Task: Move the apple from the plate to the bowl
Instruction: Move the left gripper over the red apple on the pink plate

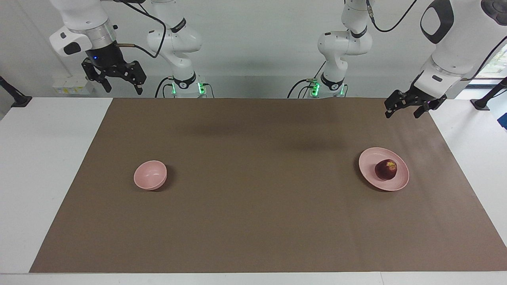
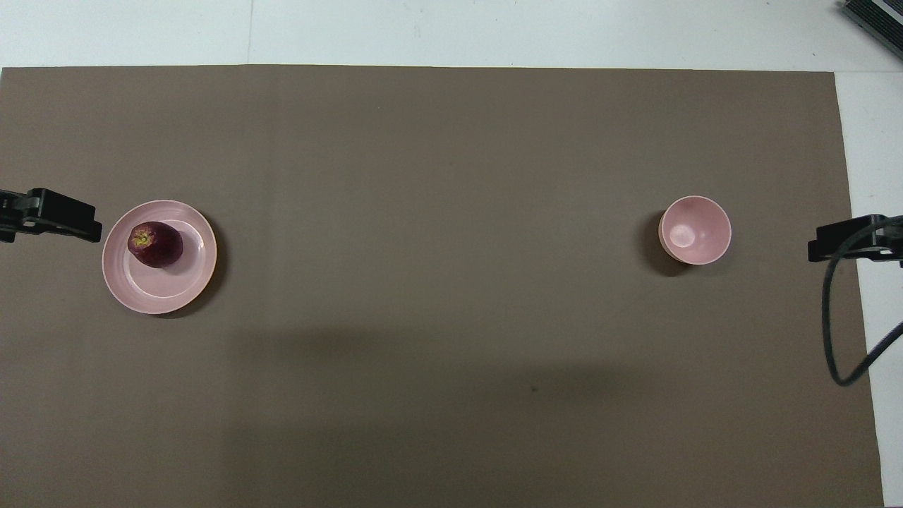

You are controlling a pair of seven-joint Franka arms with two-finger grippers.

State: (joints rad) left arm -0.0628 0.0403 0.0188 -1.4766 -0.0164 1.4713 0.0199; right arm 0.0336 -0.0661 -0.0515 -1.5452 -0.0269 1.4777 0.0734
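Observation:
The dark red apple (image 1: 386, 169) (image 2: 155, 244) lies on the wide pink plate (image 1: 371, 158) (image 2: 164, 291) toward the left arm's end of the table. The small deep pink bowl (image 1: 150, 174) (image 2: 695, 230) stands empty toward the right arm's end. My left gripper (image 1: 403, 113) hangs open in the air over the mat's edge, apart from the plate. Raised high over the table's edge at its own end, my right gripper (image 1: 123, 89) is open and holds nothing. Both arms wait.
A brown mat (image 1: 253, 206) covers most of the white table (image 1: 47, 158). A black cable (image 2: 839, 339) loops down from the right arm. A dark device (image 2: 875, 17) sits at the table's corner farthest from the robots, at the right arm's end.

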